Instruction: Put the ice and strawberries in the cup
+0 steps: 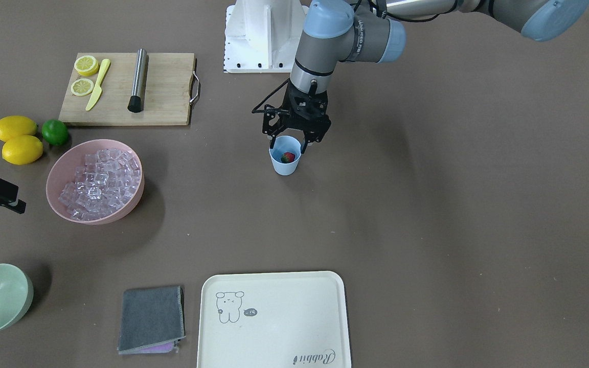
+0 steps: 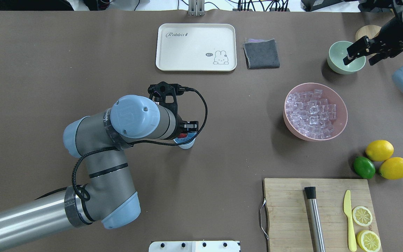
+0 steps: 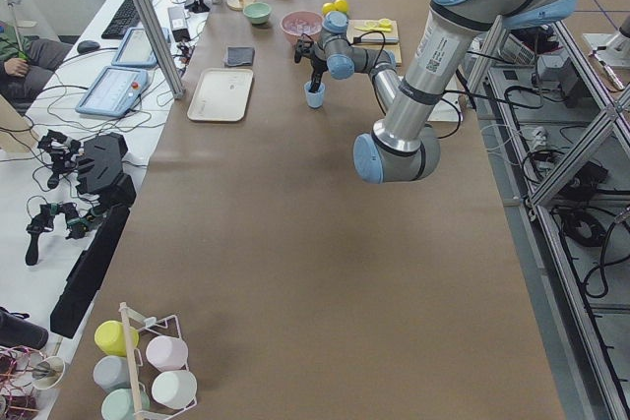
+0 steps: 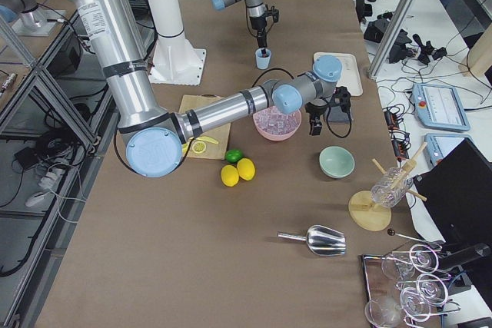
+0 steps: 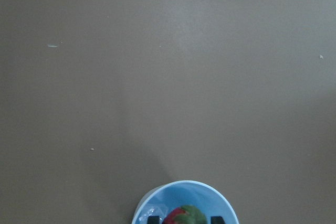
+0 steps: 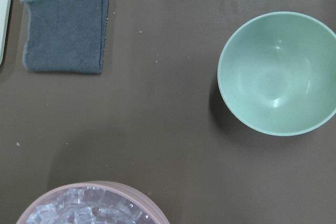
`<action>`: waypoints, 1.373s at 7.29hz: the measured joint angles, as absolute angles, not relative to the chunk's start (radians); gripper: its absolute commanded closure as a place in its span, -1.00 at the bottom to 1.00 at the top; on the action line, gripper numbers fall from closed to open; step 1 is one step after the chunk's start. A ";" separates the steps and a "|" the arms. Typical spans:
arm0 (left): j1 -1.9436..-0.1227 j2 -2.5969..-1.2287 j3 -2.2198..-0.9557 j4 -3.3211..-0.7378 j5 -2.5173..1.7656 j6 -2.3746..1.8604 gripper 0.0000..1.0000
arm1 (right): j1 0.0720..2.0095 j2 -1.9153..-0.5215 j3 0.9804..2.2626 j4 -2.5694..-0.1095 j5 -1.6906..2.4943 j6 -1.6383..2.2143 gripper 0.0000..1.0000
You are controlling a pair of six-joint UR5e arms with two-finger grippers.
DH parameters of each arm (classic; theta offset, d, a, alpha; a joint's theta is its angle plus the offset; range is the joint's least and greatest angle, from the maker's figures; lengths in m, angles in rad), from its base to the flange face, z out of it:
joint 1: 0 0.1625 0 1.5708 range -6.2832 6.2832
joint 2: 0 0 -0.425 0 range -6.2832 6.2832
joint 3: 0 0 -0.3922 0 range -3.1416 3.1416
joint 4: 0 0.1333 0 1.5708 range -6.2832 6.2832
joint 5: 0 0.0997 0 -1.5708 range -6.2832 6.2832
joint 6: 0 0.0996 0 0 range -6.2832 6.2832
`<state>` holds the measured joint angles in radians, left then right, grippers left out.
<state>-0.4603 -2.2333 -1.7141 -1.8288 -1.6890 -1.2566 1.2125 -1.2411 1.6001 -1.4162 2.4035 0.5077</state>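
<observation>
Seemingly a robotics lab: aluminium frame posts [image 3: 150,22], teach pendants [image 3: 106,92] and a keyboard [image 3: 126,15] flank the desk [image 3: 295,292].

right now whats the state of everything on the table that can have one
cup: upright, strawberry inside
strawberry: in the cup
left gripper: open, fingertips at cup rim
right gripper: open, holding nothing
pink bowl: upright, full of ice
green bowl: upright
cloth: folded
lemon halves: cut face up
</observation>
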 measured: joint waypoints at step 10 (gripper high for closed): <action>-1.068 -1.909 -1.812 -1.684 -1.943 -0.781 -0.96 | 1.268 -1.268 1.565 -1.417 2.404 0.381 -0.99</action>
